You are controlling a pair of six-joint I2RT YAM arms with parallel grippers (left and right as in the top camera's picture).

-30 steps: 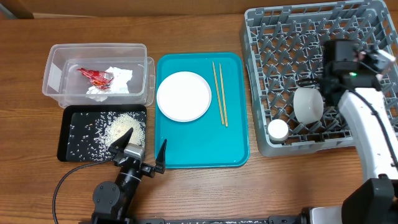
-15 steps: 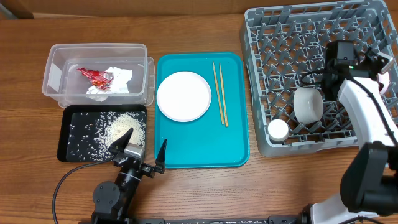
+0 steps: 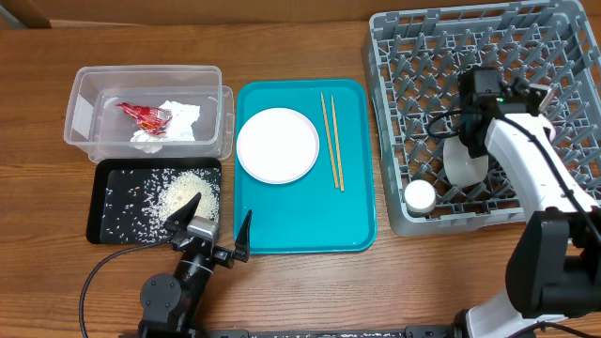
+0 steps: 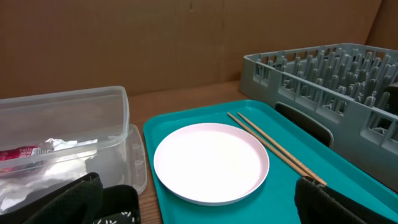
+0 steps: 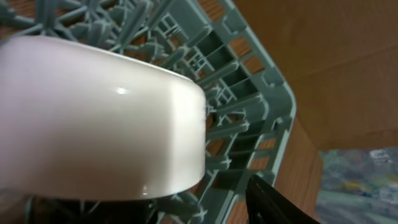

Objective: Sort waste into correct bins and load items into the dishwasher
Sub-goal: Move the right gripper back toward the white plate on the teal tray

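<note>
— Where does the left arm (image 3: 172, 293) sit?
— Low at the near edge. The left gripper (image 3: 214, 225) lies level and points forward, its fingers (image 4: 68, 199) spread wide apart.
— And the right?
— The right arm (image 3: 537, 171) is extended forward with its wrist tipped down. Only one dark finger (image 5: 273, 200) of the right gripper (image 3: 467, 122) shows, so its spread is unclear.

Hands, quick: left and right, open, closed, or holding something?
Left hand: open, empty.
Right hand: cannot be told; only one dark finger shows beside the white round dish in the grey plastic rack.
</note>
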